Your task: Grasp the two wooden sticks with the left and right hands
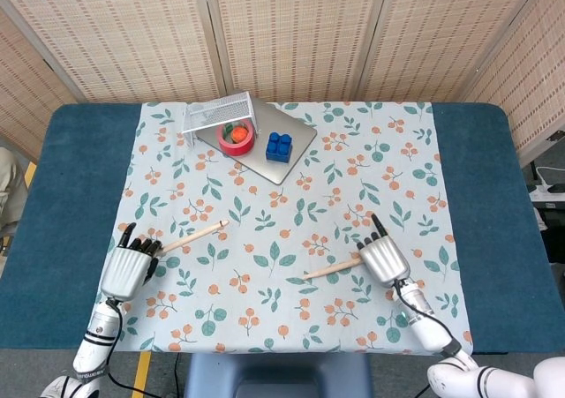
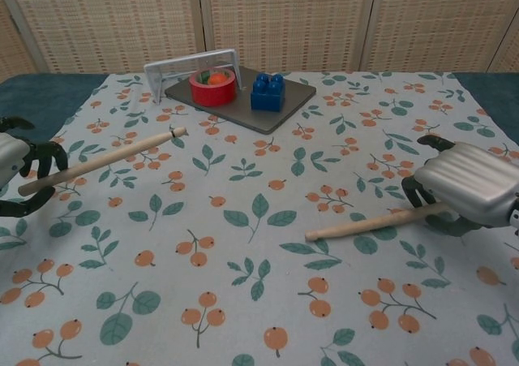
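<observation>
Two wooden sticks sit over the near half of the floral cloth (image 1: 291,151), one at each hand. Left stick (image 2: 101,161) runs from the near-left edge toward the centre, its near end inside the left hand (image 1: 129,268); that hand's dark fingers (image 2: 45,157) curl around it, holding it, and the stick looks raised off the cloth, far tip pointing right. Right stick (image 2: 369,222) lies almost level near the right side, its right end tucked under the right hand (image 2: 466,184), whose fingers are folded down over it in a grip; free end points left toward the centre. Far left of centre: a grey tray (image 1: 287,158) carrying a red tape roll (image 1: 237,138) and blue block (image 1: 279,146), with a small white goal frame (image 1: 219,111) beside it.
</observation>
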Motion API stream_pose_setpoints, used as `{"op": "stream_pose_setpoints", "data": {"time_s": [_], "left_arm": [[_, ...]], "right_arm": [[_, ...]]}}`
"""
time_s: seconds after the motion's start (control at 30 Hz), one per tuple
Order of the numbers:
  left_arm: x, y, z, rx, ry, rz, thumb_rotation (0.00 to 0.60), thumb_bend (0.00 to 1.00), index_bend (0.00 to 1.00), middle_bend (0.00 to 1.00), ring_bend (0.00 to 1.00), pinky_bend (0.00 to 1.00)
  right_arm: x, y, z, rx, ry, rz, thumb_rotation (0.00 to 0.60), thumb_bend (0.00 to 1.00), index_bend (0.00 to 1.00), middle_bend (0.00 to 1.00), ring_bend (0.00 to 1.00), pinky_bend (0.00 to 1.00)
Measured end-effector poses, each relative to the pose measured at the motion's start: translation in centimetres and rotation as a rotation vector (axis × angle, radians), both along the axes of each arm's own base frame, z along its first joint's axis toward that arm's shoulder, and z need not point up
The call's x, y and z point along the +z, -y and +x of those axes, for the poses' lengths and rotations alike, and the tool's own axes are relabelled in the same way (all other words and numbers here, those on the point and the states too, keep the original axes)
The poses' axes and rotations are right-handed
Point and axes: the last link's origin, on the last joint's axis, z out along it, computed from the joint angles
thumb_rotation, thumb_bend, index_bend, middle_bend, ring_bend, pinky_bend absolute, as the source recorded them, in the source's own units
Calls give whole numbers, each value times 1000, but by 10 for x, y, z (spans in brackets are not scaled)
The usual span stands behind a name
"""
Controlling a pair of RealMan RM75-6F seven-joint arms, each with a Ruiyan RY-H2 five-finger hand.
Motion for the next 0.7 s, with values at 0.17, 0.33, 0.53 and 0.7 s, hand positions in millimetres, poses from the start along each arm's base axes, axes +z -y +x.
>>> {"op": "stream_pose_setpoints", "data": {"time_s": [0.17,0.33,0.53,0.7], "left_arm": [[7,-4,1,19,43,-7,600,510,854,887,540,182],[13,-11,8,51,116,-32,600,510,855,889,547,184],[16,-23,19,84,184,-66,600,512,857,892,549,184],[11,-24,38,90,273,-130,600,512,860,894,556,185]], "right_arm": [[6,0,3,-5,91,6,600,337,1000,840,495,41],[16,0,17,-18,238,16,600,337,1000,845,496,52],[26,-1,43,-42,456,41,600,337,1000,846,496,53],[23,2,69,-67,607,81,600,336,1000,846,496,53]]}}
